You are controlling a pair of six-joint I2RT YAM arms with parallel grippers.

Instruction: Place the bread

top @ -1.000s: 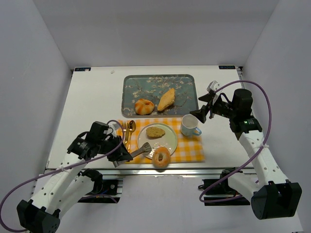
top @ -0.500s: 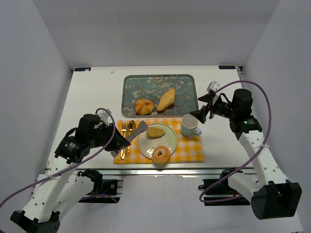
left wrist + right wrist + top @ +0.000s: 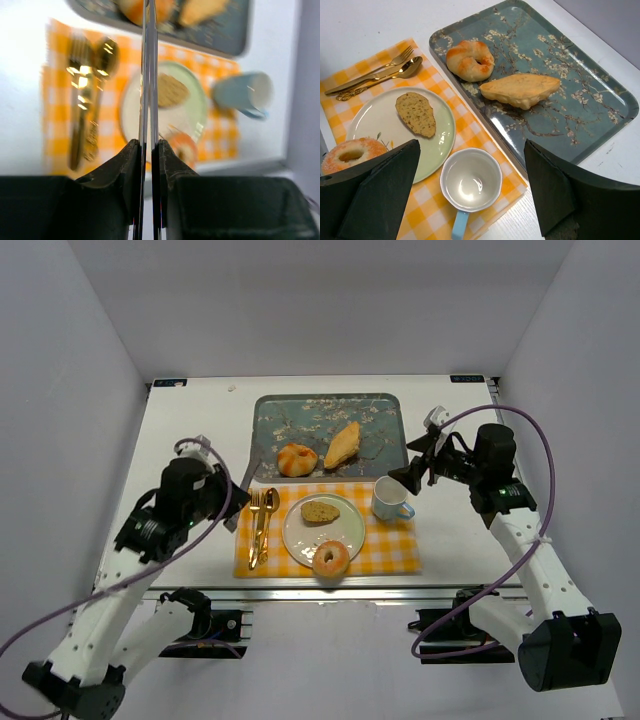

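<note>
A bread slice (image 3: 320, 511) lies on the pale green plate (image 3: 350, 535). A ring-shaped bun (image 3: 331, 560) rests on the plate's front rim. A round roll (image 3: 296, 459) and a long pastry (image 3: 342, 444) lie on the floral tray (image 3: 385, 410). My left gripper (image 3: 228, 508) is shut on metal tongs (image 3: 244, 478), held left of the placemat; the tongs' blades (image 3: 148, 75) run up between the fingers and hold nothing. My right gripper (image 3: 415, 472) is open and empty above the blue cup (image 3: 470, 182). The right wrist view shows the slice (image 3: 416, 113), bun (image 3: 350, 154), roll (image 3: 469, 60) and pastry (image 3: 520, 90).
An orange checked placemat (image 3: 395, 545) lies under the plate and cup (image 3: 390, 500). A gold fork and spoon (image 3: 260, 525) lie on its left part. The tray stands just behind the placemat. The table's front edge is close to the bun.
My left arm has drawn back to the left and up with the tongs, away from the bun at the plate's front rim. The right arm has hardly moved.
</note>
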